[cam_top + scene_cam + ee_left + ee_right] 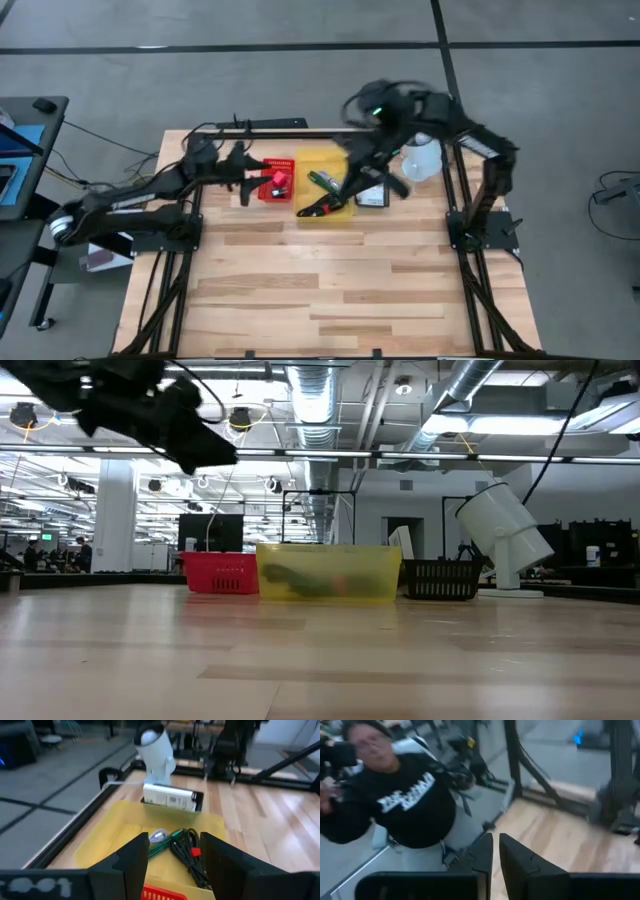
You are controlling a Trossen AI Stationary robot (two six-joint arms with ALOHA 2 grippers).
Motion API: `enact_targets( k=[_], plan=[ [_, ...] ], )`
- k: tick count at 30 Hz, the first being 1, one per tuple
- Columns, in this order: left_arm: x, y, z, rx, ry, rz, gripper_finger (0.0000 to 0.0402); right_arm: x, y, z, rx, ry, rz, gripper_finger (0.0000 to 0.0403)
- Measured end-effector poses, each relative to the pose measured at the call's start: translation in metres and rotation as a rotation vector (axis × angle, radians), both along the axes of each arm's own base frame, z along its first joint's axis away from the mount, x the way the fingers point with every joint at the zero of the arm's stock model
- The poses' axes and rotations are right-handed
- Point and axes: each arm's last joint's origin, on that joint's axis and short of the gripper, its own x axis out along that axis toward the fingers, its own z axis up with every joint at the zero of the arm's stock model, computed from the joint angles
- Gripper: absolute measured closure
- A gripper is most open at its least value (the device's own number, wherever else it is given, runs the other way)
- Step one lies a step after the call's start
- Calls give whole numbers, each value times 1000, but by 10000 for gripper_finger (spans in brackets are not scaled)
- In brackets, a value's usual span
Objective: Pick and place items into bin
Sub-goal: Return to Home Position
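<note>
Saw the left tool well above the table, just beside the red bin, on the side away from the yellow bin. Noted its fingers partly open, with nothing between them. Looked past them into the yellow bin and found a bundled green cable lying beside a coiled black cable with a red band, and a small pale piece next to the green cable. Made out a pink-red piece and something dark inside the red bin.

Found the three containers in a row at the far side of the table: red bin, yellow bin, then a black basket just beside the yellow one, holding a box with a white label. Spotted a white lamp near the basket.

Saw the right arm raised over the far right part of the table, reaching toward the yellow bin. Found the right tool nearly pressed together, only a thin slit left, pinching nothing. Glimpsed a person in a black sweatshirt beyond the table edge.
</note>
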Motion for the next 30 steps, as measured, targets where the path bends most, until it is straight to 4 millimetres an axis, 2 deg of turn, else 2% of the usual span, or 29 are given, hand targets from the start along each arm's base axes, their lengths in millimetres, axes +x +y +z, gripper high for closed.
enact_targets(
  k=[3, 7, 10, 13, 16, 21, 26, 30],
  plan=[
    [-18, -14, -2, -1, -54, 9, 235, -27, -6, 20, 23, -98, 37, 376],
    [-36, -27, -2, 0, -142, 3, 235, -65, -14, 33, 2, -183, -23, 378],
    [-48, -36, -3, 6, -203, -7, 235, -91, -19, 35, -20, -247, -136, 378],
    [-56, -43, -5, 7, -234, -12, 235, -115, -24, 23, -34, -288, -339, 378],
    [-63, -48, -8, 13, -266, -18, 235, -136, -29, -8, -17, -308, -503, 380],
    [-69, -53, -18, 1, -286, -26, 235, -165, -32, -77, 58, -427, -631, 379],
    [-73, -56, -25, 7, -299, -36, 235, -187, -36, -150, 122, -505, -741, 378],
    [-74, -57, -30, 7, -301, -40, 235, -199, -38, -195, 146, -517, -838, 381]
  ],
)
